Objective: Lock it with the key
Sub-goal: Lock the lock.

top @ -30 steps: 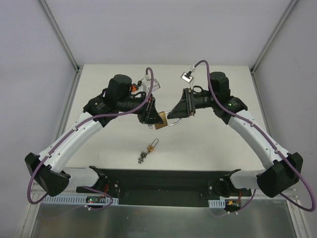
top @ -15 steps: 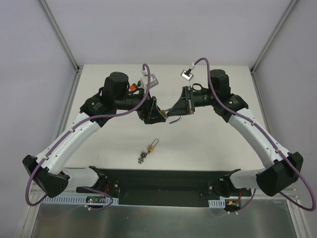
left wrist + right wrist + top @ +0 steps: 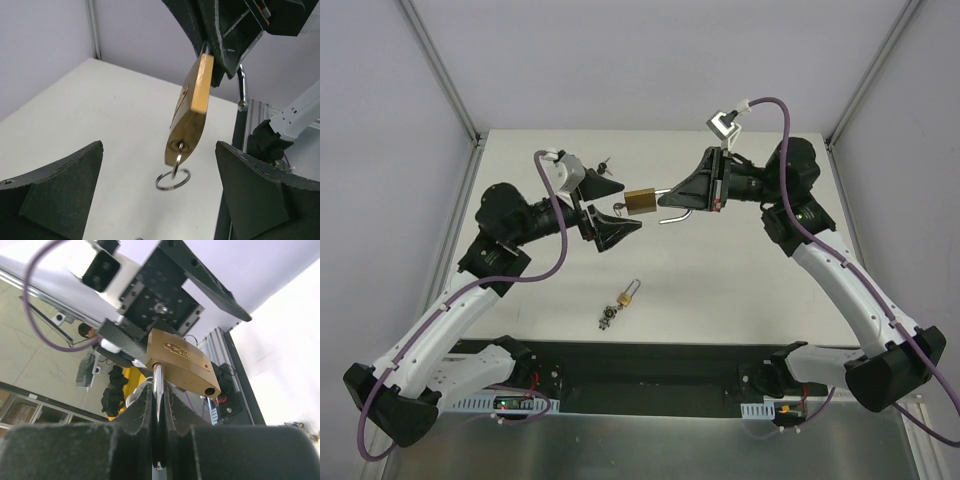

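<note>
The white bench (image 3: 740, 300) is carrying both arms at its near edge. The left arm (image 3: 470, 290) and the right arm (image 3: 840, 280) are reaching inward and meeting above the middle of the bench. The left pincer (image 3: 617, 207) is standing wide open, its two dark fingers (image 3: 55, 195) flanking the brass padlock (image 3: 640, 200) without touching it. The right pincer (image 3: 670, 200) is clamping shut on the padlock's silver shackle (image 3: 157, 377) and is holding the lock in the air between the two arms, well above the bench.

In the left wrist view the padlock is hanging tilted, keyhole end lowest. The shackle is standing open: one leg is sitting in the body, while the other hole in the right wrist view is showing empty and the free end is pointing away.

A smaller padlock (image 3: 628, 296) is lying on the bench nearer the arm bases, with a little bunch of keys (image 3: 606, 319) just beside it.

A key (image 3: 178, 150) is sitting in the held padlock's keyhole, and its ring (image 3: 173, 179) is dangling below.
</note>
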Robot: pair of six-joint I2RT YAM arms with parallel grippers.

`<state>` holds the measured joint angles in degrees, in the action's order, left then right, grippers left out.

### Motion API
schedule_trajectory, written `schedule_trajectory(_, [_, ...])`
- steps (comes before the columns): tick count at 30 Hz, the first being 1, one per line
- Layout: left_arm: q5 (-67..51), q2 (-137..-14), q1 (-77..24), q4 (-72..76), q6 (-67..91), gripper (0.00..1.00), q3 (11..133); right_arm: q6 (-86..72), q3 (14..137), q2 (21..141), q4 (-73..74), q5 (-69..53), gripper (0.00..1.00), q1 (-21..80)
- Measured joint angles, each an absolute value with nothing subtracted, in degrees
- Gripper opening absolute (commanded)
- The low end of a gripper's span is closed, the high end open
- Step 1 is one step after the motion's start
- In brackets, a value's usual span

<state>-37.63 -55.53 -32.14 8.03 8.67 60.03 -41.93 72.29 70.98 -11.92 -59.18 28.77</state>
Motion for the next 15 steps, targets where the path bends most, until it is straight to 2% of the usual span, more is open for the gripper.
schedule_trajectory(5, [-40.49,-52.97,-29.82,21.08,11.46,0.85,55.35,-48.82,72.34,69.63,-19.00,-59.16,0.00,28.58])
schedule_trajectory(15, [-48.86,-55.18,-29.52,31.90,16.80,0.61,56.99,-56.53,72.29,69.56,-26.76,-59.13,0.01,28.60])
